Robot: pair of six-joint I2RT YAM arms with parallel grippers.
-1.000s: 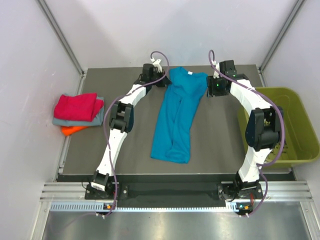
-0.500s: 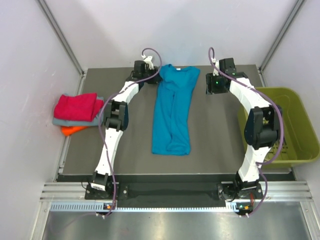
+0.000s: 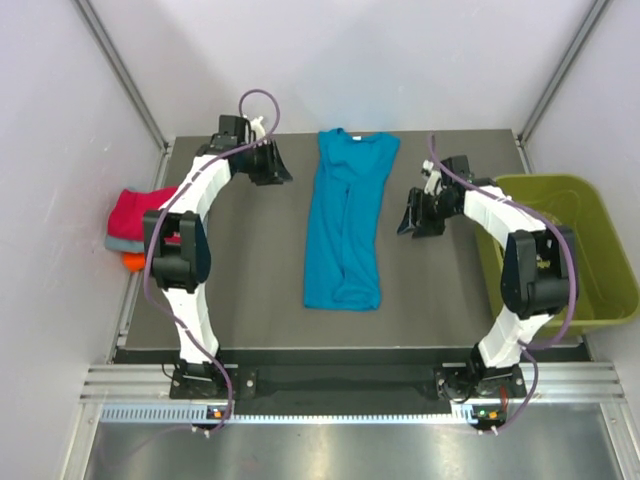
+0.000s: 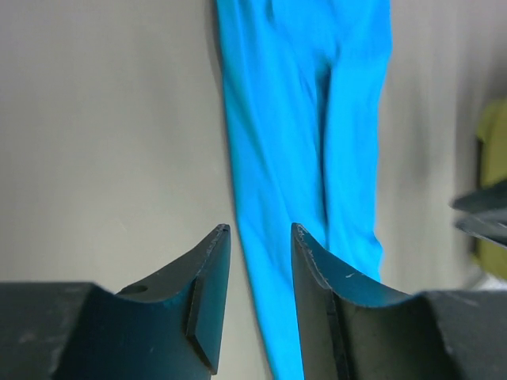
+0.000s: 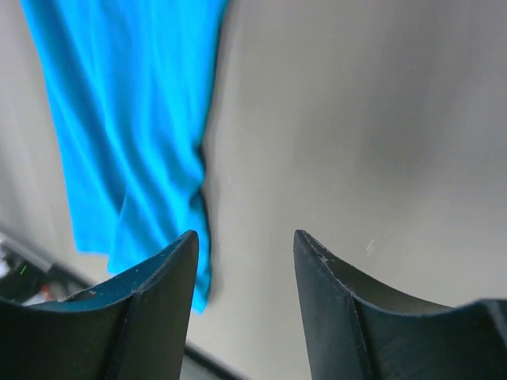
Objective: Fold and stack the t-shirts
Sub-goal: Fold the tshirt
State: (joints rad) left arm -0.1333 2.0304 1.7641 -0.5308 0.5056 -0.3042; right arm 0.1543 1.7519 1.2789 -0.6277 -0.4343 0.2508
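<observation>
1. The teal-blue t-shirt lies flat on the table, folded into a long narrow strip. Its collar end is at the far side and its hem points toward the arm bases.
2. The left gripper is left of that shirt, up by the collar end and clear of the cloth. Its wrist view shows the jaws parted with nothing between them.
3. The right gripper is right of the shirt, about level with its middle, near but not touching. Its jaws stand apart and empty.
4. Well left of the teal shirt sits the folded pile, partly hidden by the left arm: magenta-red shirt on top, grey shirt beneath, orange shirt lowest.
5. Well right of the shirt, past the right arm, is the olive-green bin.
</observation>
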